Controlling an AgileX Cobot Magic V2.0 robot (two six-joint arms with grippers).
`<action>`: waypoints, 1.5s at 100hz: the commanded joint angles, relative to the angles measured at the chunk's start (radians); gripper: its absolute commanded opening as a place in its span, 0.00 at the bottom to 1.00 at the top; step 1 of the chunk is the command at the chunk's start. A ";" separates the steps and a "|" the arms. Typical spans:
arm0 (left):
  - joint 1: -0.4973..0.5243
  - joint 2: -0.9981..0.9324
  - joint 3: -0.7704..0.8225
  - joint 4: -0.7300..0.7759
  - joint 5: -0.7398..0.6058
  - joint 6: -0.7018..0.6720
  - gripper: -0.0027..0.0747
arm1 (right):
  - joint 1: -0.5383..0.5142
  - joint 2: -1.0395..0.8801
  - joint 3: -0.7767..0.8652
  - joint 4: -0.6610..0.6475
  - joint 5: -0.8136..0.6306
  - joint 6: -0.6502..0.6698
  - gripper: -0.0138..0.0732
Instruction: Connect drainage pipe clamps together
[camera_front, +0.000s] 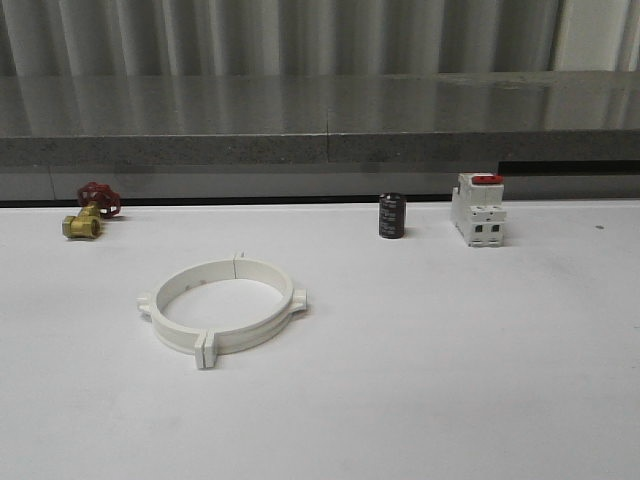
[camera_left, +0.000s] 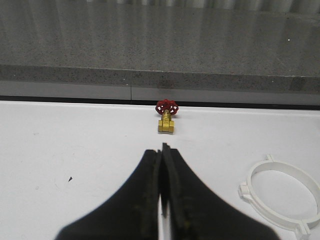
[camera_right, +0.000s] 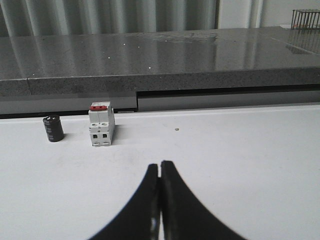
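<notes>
White tabletop (camera_front: 480, 380) fills the lower two thirds of the front view, backed by a grey speckled stone ledge (camera_front: 320, 115) across the upper part of the frame and a pale ribbed wall above it.

Left of centre in that view lie the drainage pipe clamps (camera_front: 221, 303), two white half-rings with their ends meeting so that they make one wide ring, flat on the table, with small tabs sticking out at the near and far seams and at both sides. The same ring sits in the lower right corner of the left wrist view.

At the upper right of the table stands a white boxy breaker (camera_front: 478, 210) with a red switch on top; no writing on it can be read. Just left of it stands a small dark cylinder (camera_front: 391, 216), its label too blurred to read. At the far left edge rests a brass valve (camera_front: 88, 213) with a red handwheel.

The left gripper (camera_left: 163, 165) has its black fingers pressed together on nothing, above bare table. The right gripper (camera_right: 159, 172) is likewise closed and empty.
</notes>
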 joint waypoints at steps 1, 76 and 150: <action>0.001 0.007 -0.027 -0.009 -0.081 -0.001 0.01 | -0.005 -0.019 -0.016 0.000 -0.071 -0.009 0.08; -0.155 -0.228 0.309 0.271 -0.316 -0.216 0.01 | -0.005 -0.019 -0.016 0.000 -0.071 -0.009 0.08; -0.078 -0.335 0.450 0.188 -0.390 -0.131 0.01 | -0.005 -0.016 -0.016 0.000 -0.071 -0.009 0.08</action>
